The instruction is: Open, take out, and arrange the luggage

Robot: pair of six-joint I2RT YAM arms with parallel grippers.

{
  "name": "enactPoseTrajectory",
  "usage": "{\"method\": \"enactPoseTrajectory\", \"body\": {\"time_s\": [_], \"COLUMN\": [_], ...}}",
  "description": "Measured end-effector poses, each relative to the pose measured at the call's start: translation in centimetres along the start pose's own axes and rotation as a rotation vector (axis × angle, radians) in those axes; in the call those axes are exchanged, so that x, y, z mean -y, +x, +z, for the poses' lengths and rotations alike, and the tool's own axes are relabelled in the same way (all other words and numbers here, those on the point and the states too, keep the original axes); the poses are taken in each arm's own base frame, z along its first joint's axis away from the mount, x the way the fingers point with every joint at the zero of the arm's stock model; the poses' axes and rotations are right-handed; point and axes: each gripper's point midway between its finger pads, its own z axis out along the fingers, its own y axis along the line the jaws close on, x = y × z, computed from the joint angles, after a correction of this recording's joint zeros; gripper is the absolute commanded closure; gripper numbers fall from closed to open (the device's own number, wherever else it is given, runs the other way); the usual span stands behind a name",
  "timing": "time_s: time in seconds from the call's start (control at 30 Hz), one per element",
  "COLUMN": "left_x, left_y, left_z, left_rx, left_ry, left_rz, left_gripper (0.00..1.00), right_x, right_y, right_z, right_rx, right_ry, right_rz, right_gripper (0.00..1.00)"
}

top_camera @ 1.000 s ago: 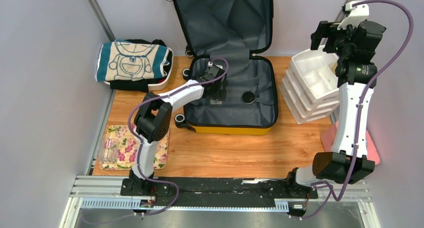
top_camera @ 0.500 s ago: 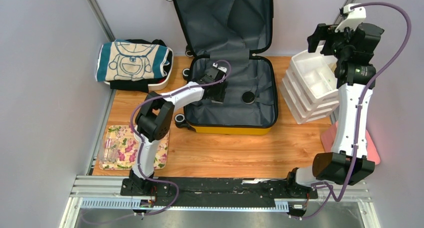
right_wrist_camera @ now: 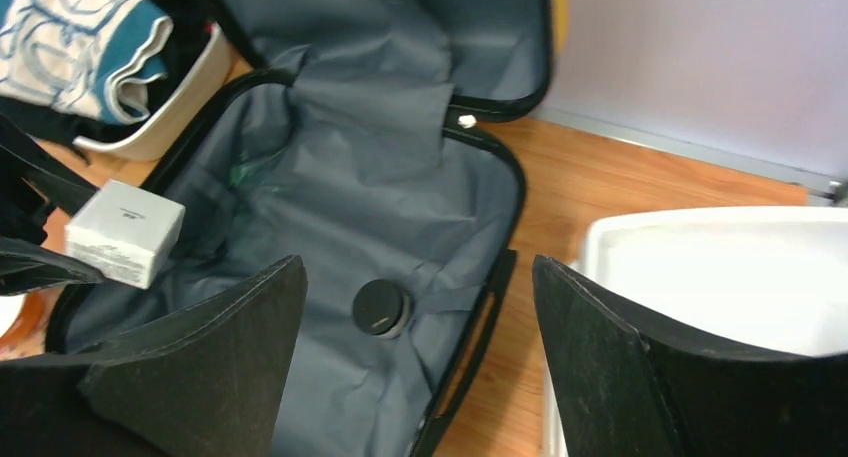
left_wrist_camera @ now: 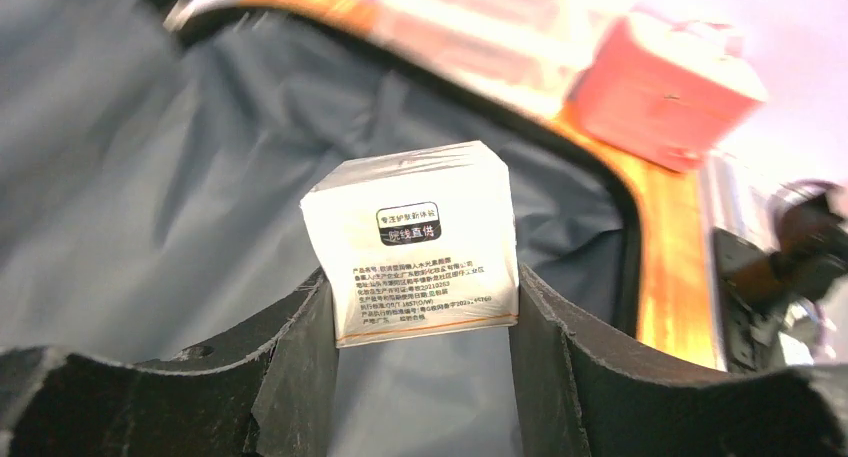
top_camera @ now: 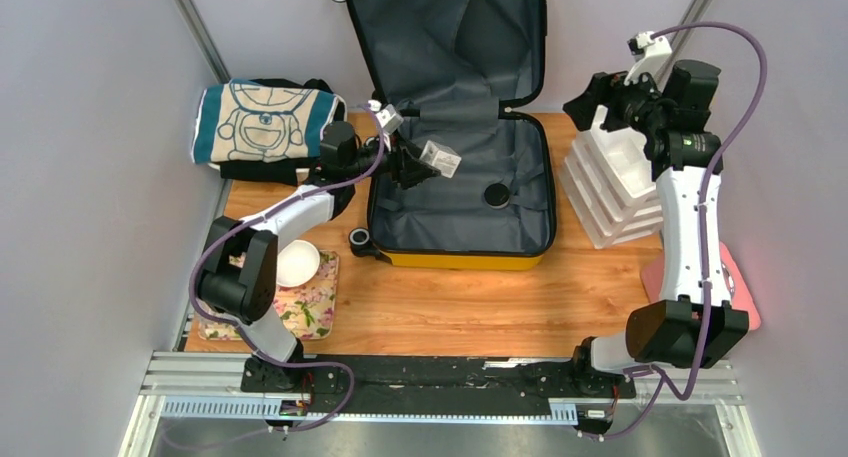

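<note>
The luggage (top_camera: pixel 460 192) fills the upper middle of the overhead view. Its base lies flat on the table (top_camera: pixel 480 297) and its lid is thrown back, propped against the rear wall, so you are likely at the taking-out stage. Treat the shell as stiff and probably heavy for these arms. If it has to shift, take it by the hard rim or the black zipper edge, since the grey lining is slack cloth that will bunch up and slide under a pinch. At upper right, your right claw (top_camera: pixel 590 97) hangs over the stack of white trays (top_camera: pixel 620 177), its jaws spread wide with nothing between them. At the case's upper left corner, your left claw (left_wrist_camera: pixel 420 282) is clamped on a small white box (left_wrist_camera: pixel 415 242), one pad on each side face and the label toward the wrist camera. The box looks light and square-edged, but its glossy wrap may be slick — keep the pads flat on opposite faces, not on corners. A black round piece (right_wrist_camera: pixel 381 307) lies on the lining at centre right — small, probably rigid, best taken across its width.
</note>
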Motion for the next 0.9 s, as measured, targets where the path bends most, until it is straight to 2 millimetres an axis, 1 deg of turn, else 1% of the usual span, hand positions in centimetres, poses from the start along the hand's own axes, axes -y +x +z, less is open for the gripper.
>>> {"method": "enactPoseTrajectory", "body": {"time_s": [0.03,0.13,0.2,0.27,0.37,0.47,0.57,0.67,0.73,0.77,0.83,0.9], "left_x": [1.3,5.5,7.5,9.3,10.9,11.7,12.2,12.6,12.8,12.9,13.2,13.5], "left_y": [-1.4,-3.5,-4.0,-4.3,-4.4,-4.9,-5.1,-4.9,-4.8,-4.8,-4.8,-5.2], "left_z": [-0.2,-0.6,-1.0,-1.5,-2.6,-3.3,-3.6,-3.8,-4.0,-4.0,-4.1,-4.1], "left_rx": [0.036,0.085,0.095,0.108,0.139,0.17,0.193,0.206,0.218,0.225,0.24,0.26], "left_ry": [0.07,0.257,0.351,0.426,0.474,0.498,0.526,0.554,0.563,0.565,0.573,0.581], "left_rz": [0.051,0.177,0.253,0.356,0.532,0.695,0.788,0.827,0.848,0.857,0.871,0.889], "left_gripper": [1.0,1.0,1.0,1.0,1.0,1.0,1.0,1.0,1.0,1.0,1.0,1.0], "right_x": [-0.6,-2.6,-3.6,-4.7,-6.5,-8.4,-11.2,-14.8,-18.3,-19.7,-22.3,-24.2], "right_y": [0.3,0.6,0.8,1.4,2.5,2.7,2.6,2.8,3.3,3.6,4.3,5.0], "right_z": [0.2,0.5,0.7,0.9,0.9,0.8,0.0,-1.5,-3.0,-3.6,-4.7,-5.4], "right_rx": [-0.007,-0.018,-0.02,-0.026,-0.041,-0.038,-0.017,0.007,0.031,0.044,0.075,0.099], "right_ry": [-0.023,-0.103,-0.142,-0.179,-0.246,-0.337,-0.462,-0.6,-0.722,-0.771,-0.862,-0.936], "right_rz": [0.001,-0.009,-0.029,-0.048,-0.067,-0.098,-0.158,-0.231,-0.318,-0.356,-0.431,-0.488], "right_gripper": [0.14,0.14,0.13,0.12,0.11,0.09,0.06,0.05,0.04,0.03,0.02,0.02]}}
